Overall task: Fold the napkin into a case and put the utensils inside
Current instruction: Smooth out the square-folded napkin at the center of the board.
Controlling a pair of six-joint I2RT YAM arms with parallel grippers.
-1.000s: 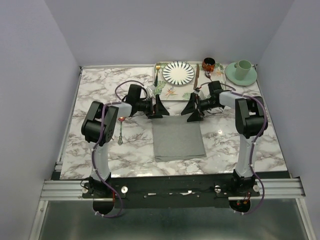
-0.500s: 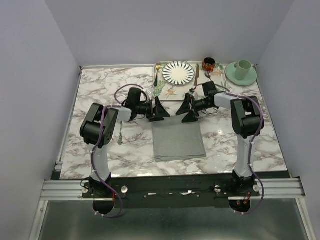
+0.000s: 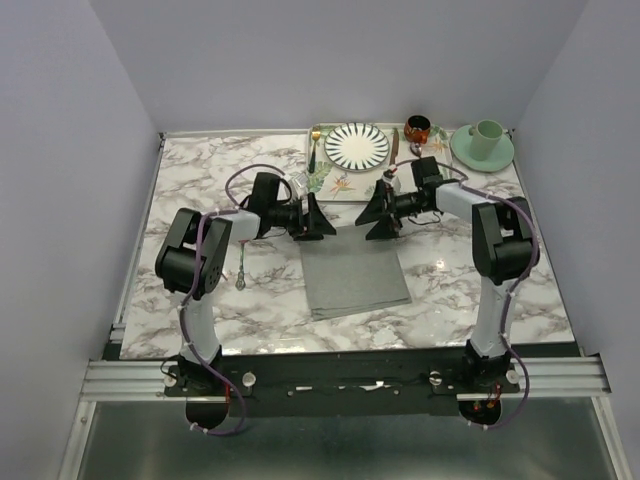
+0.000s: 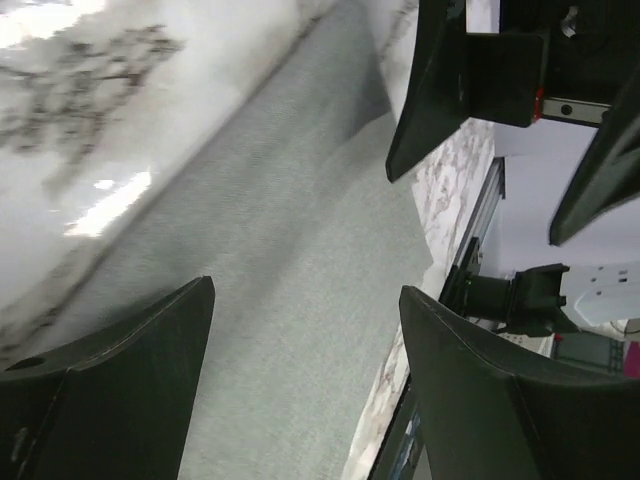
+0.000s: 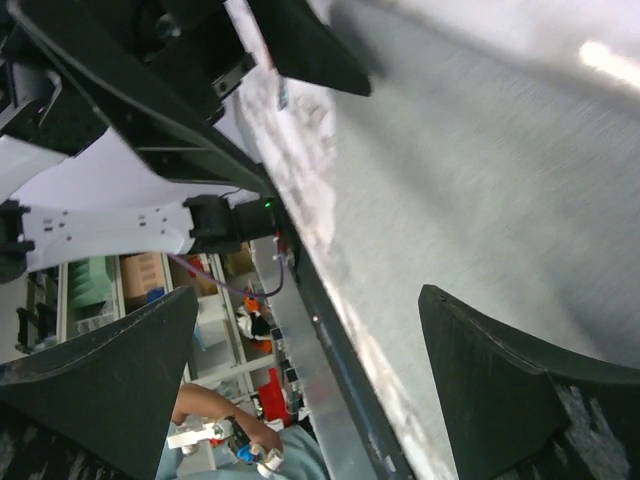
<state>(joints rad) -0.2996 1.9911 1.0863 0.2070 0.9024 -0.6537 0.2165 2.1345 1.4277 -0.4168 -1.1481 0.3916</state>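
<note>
Napkin (image 3: 355, 280) flat mid-table (image 3: 200, 180). Utensil (image 3: 242, 268) left of it. Tray (image 3: 335, 186) behind, plate (image 3: 357, 146) on tray. Cup (image 3: 488, 133) on saucer (image 3: 468, 152), far right. Left gripper (image 3: 318, 220) and right gripper (image 3: 378, 215) above napkin's far corners.

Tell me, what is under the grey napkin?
The napkin lies spread on the marble table, which shows all around it. No bump or edge pokes out, but the cloth covers whatever is directly beneath, so that cannot be seen.
</note>
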